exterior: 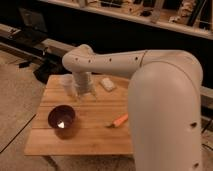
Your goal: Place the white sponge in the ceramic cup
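Note:
The white sponge (106, 84) lies flat near the back edge of the wooden table (95, 135). The ceramic cup (61, 120), dark, round and wide-mouthed, stands upright at the front left with a bright glint inside. My gripper (83, 95) hangs fingers-down over the table's back left, between the two. It is left of the sponge and behind the cup, open, with nothing between its fingers.
An orange carrot piece (119, 120) lies right of centre on the table. My bulky white arm (165, 105) covers the table's right side. A pale translucent shape (65, 81) shows just left of the gripper. Dark shelving and a rail run behind the table.

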Motion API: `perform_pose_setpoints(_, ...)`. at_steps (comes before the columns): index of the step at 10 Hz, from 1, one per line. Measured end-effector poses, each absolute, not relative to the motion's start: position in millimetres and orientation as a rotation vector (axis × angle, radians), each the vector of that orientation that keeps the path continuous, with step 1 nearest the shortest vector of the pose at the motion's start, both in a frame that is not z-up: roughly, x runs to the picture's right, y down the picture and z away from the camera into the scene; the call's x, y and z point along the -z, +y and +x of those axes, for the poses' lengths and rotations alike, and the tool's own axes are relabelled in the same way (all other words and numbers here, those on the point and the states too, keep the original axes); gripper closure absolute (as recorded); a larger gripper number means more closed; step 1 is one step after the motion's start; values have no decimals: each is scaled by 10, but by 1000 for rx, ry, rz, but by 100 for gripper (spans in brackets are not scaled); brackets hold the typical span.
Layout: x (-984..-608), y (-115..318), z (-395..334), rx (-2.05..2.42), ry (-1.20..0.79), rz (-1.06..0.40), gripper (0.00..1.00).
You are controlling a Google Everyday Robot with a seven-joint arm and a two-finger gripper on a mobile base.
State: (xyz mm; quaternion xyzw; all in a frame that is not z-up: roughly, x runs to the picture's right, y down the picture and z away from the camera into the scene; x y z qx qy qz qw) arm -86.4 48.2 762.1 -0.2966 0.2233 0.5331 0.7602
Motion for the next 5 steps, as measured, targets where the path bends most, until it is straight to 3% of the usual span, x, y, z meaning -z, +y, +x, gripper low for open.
perform_pose_setpoints(5, -8356, -118, -525, -1001, 441, -618, 35)
